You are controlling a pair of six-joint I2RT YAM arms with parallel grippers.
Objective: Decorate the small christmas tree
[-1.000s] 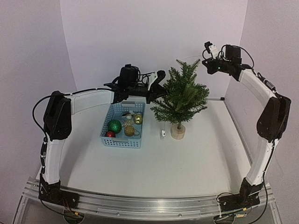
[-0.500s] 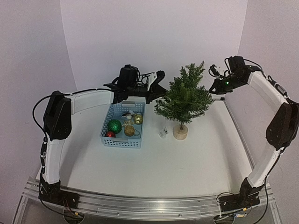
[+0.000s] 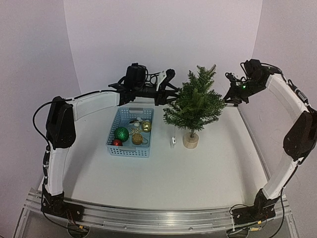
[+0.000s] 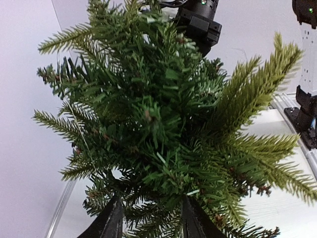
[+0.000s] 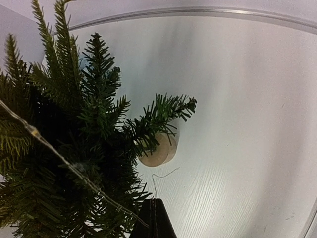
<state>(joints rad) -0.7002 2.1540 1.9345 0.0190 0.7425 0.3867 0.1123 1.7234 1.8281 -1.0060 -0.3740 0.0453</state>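
Observation:
The small christmas tree (image 3: 195, 104) stands on its round wooden base (image 3: 190, 141) at mid-table. My left gripper (image 3: 171, 85) is at its upper left side. In the left wrist view its fingers (image 4: 113, 223) stand apart, open, with the tree's (image 4: 163, 109) needles between them. My right gripper (image 3: 231, 97) hovers at the tree's right side. It (image 5: 154, 202) is shut on a thin wire light string (image 5: 34, 133) that runs across the branches (image 5: 64, 188). A small white box (image 3: 173, 141) lies left of the base.
A blue basket (image 3: 128, 152) left of the tree holds a green ball (image 3: 121, 133), a red ball (image 3: 117, 143) and gold ornaments (image 3: 137, 139). White walls close in at the back and sides.
My left gripper has opened at the tree's left side. The right arm came down from above the treetop to the tree's right side, and the tree shifted slightly right.

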